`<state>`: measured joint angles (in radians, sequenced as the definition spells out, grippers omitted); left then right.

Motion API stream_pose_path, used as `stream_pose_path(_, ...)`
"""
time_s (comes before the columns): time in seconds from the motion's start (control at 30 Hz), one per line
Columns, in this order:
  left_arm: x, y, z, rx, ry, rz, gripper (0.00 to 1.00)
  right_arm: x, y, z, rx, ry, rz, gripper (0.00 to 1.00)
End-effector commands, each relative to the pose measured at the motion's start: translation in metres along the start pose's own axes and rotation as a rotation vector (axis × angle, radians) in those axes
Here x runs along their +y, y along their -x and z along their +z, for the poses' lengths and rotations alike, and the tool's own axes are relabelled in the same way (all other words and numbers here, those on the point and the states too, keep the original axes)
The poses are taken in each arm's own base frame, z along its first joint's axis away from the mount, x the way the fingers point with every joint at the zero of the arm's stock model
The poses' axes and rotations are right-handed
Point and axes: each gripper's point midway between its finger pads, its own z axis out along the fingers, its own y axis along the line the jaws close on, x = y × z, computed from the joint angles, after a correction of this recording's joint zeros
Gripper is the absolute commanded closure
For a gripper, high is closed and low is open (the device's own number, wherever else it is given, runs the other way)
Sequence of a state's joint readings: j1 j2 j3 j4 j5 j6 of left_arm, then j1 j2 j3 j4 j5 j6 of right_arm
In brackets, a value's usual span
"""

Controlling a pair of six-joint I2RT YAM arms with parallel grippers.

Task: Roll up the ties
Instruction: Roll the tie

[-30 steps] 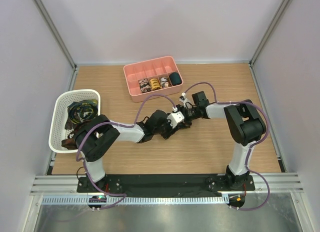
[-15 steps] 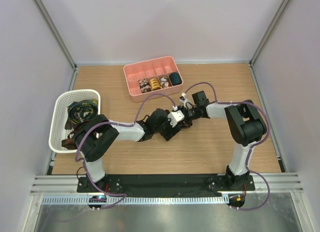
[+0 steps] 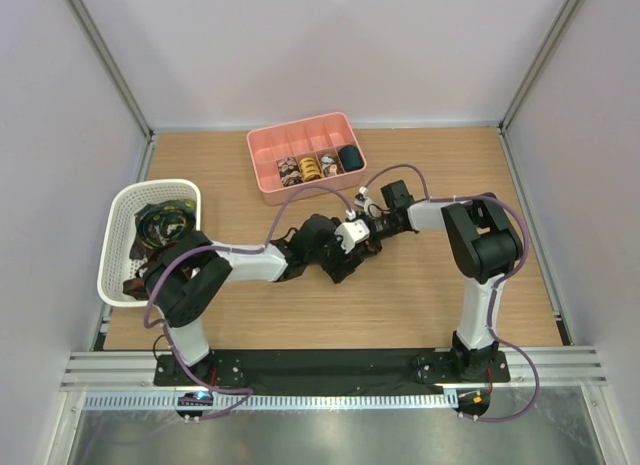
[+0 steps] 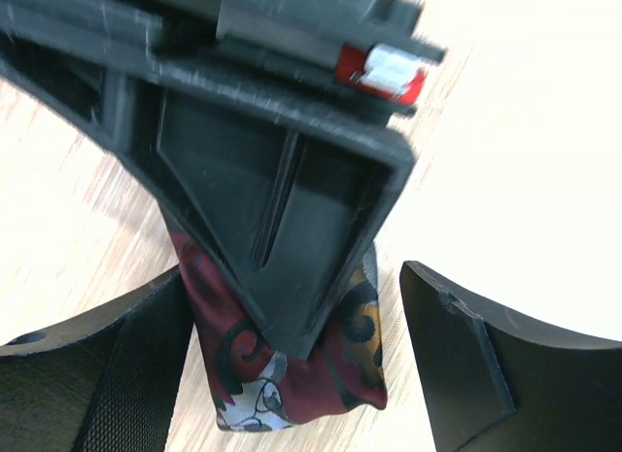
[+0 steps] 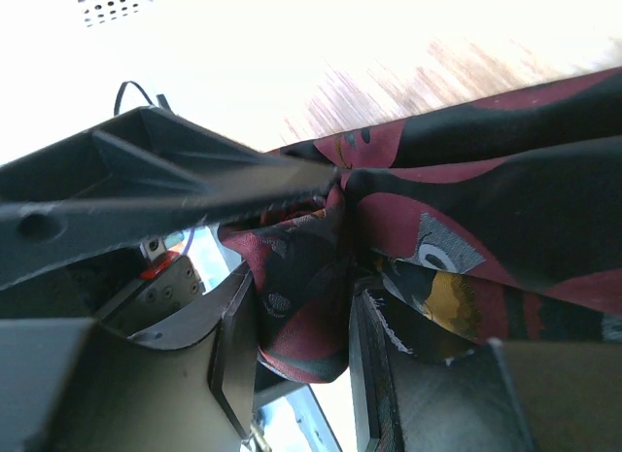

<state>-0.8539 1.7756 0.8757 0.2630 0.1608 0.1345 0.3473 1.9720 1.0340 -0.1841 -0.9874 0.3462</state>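
Left gripper [image 4: 296, 316]: open wide. Its two fingers [image 4: 107, 374] stand either side of a folded bundle of fabric. One finger lies against the bundle's side and the other stands off it, with bare wood showing in the gap.
Right gripper [image 5: 301, 316]: nearly closed, pinching a gathered fold of cloth between its fingers [image 5: 228, 360].
Patterned tie [image 4: 311, 394]: dark red with black scrolls and grey and gold figures. It sits between the left gripper's open fingers and is caught in the right gripper's pinch. In the right wrist view, the loose part fans out past that gripper's fingertips and lies on the wood.
Meeting of the tools: in the left wrist view, one black finger of the right gripper comes down over the fold from above. In the right wrist view, a long finger of the left gripper crosses just beyond the pinch. From overhead the two grippers sit tip to tip, the left gripper [image 3: 350, 247] just beside the right gripper [image 3: 370, 233].
Coiled ties [image 3: 309, 166]: small spirals in the near compartments of the pink divided tray [image 3: 272, 145], well beyond both grippers.
Loose ties [image 3: 160, 225]: heaped in the white mesh basket [image 3: 108, 260], far out to the left gripper's side.
Wooden table [image 3: 450, 165]: surface under both tools.
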Motion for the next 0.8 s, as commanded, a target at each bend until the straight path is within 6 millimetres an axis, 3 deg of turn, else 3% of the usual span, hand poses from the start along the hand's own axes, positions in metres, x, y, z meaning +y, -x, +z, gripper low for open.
stream_pose_path(0.0, 0.002, 0.039, -0.008, -0.1, -0.035, -0.012, 0.17, -0.021, 0.001, 0.004, 0.026, -0.074, -0.012, 0.94)
stream_pose_path(0.17, 0.011, 0.034, -0.005, -0.097, -0.024, -0.061, 0.2, -0.026, 0.004, 0.008, 0.058, -0.067, -0.031, 0.95)
stream_pose_path(0.53, 0.026, 0.019, 0.007, -0.035, -0.004, -0.103, 0.45, -0.037, 0.003, 0.01, 0.052, -0.103, -0.021, 0.96)
stream_pose_path(0.67, 0.02, 0.008, 0.01, 0.001, -0.023, -0.118, 0.44, -0.037, 0.003, 0.008, 0.039, -0.12, -0.017, 0.96)
stream_pose_path(0.77, 0.027, -0.001, 0.01, 0.048, 0.029, -0.13, 0.43, -0.035, 0.004, 0.007, 0.032, -0.12, -0.021, 0.96)
